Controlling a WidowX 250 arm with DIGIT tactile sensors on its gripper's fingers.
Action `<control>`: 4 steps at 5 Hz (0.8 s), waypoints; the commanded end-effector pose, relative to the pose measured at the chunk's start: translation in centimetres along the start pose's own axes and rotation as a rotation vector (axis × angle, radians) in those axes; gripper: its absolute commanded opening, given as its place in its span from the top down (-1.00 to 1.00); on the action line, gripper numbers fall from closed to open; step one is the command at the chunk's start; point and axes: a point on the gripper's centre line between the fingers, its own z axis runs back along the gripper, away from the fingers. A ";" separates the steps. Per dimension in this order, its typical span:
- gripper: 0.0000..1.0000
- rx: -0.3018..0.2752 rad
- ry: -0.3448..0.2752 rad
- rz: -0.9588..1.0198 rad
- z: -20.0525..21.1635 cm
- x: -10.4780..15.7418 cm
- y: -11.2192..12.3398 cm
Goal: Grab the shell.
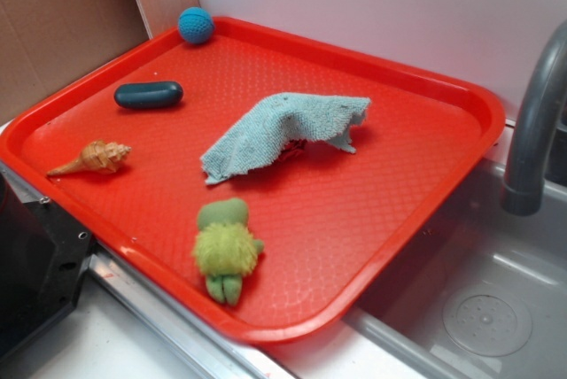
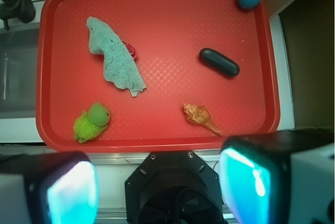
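Exterior view, shell: I see the shell (image 1: 93, 158) lying on its side on the red tray (image 1: 399, 220), close to the tray's left edge, thin tip pointing toward that edge.
Exterior view, neighbours: a dark capsule (image 1: 148, 95) sits beyond the shell; a blue ball (image 1: 196, 25) is in the far corner; a crumpled cloth (image 1: 279, 131) lies mid-tray; a green plush toy (image 1: 227, 251) is near the front edge. A sink (image 1: 478, 308) and faucet (image 1: 536, 122) are to the right.
Exterior view, arm: I cannot find it here; only a dark block at the lower left, cut off.
Wrist view, shell: it lies near the tray's near edge, right of centre, well apart from the capsule (image 2: 219, 62) and the toy (image 2: 91, 122).
Wrist view, gripper: the gripper (image 2: 157, 182) hangs short of the tray's near edge, fingers (image 2: 70, 190) spread wide with nothing between them.
Progress: I judge nothing is done yet; reaching over, lowering around the shell and closing all remain.
Hard to make out: something red peeks from under the cloth (image 2: 112, 62); I cannot tell what it is.
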 end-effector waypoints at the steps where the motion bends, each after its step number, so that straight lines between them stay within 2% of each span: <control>1: -1.00 0.000 0.000 0.000 0.0 0.0 0.0; 2: -1.00 -0.013 -0.004 -0.099 -4.8 0.0 5.2; 3: -1.00 0.030 -0.028 -0.132 -9.4 -0.5 9.1; 4: -1.00 0.083 0.012 -0.200 -14.2 -0.3 10.3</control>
